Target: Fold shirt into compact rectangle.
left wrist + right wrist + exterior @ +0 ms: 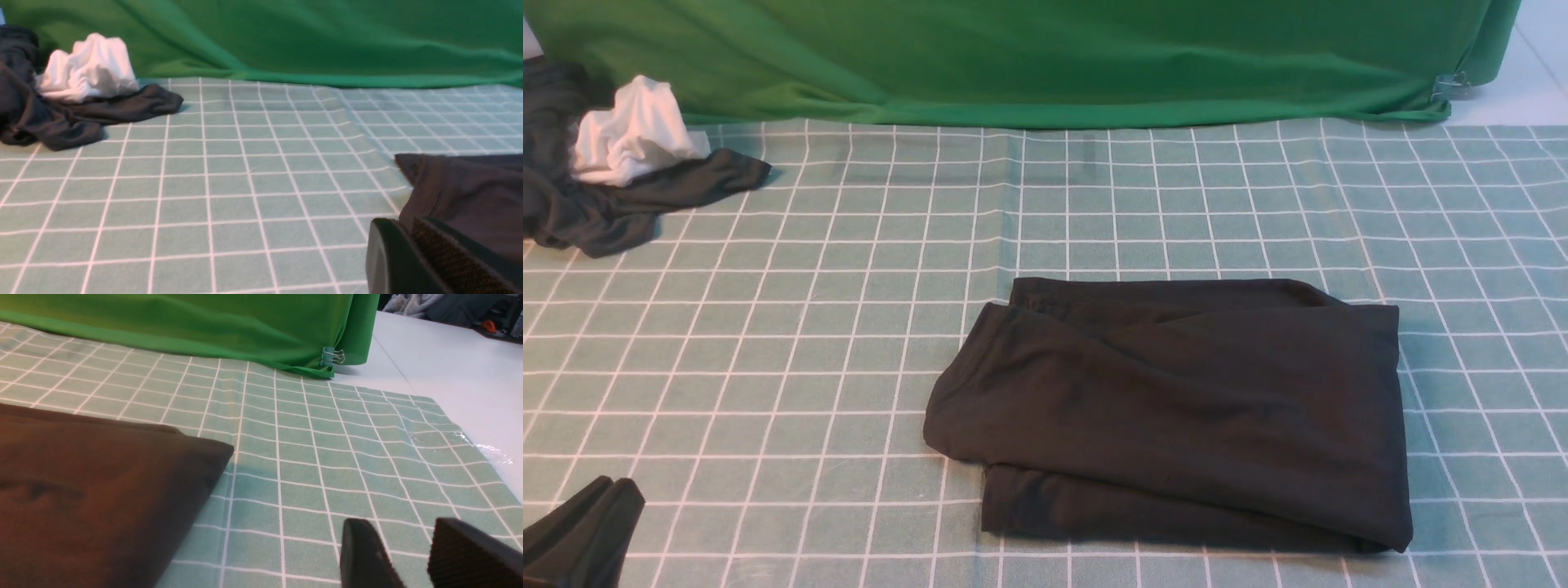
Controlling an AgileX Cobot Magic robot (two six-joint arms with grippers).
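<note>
Mid-cloth, toward your right: shirt (1176, 408), folded, layers uneven, lower edge poking out. Left gripper (592, 523) shut, empty. Right gripper (408, 555) part-open, empty, beside the shirt. Risk: your next nudge drags the loose top layer and unfolds it.

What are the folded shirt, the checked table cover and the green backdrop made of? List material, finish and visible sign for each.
Shirt: soft matte knit, probably cotton jersey; limp, rounded folds.
Table cover: looks like thin woven or coated cloth, matte; creases and a taped-down edge.
Backdrop: draping fabric, slight sheen; long folds, clipped at the corner.
</note>
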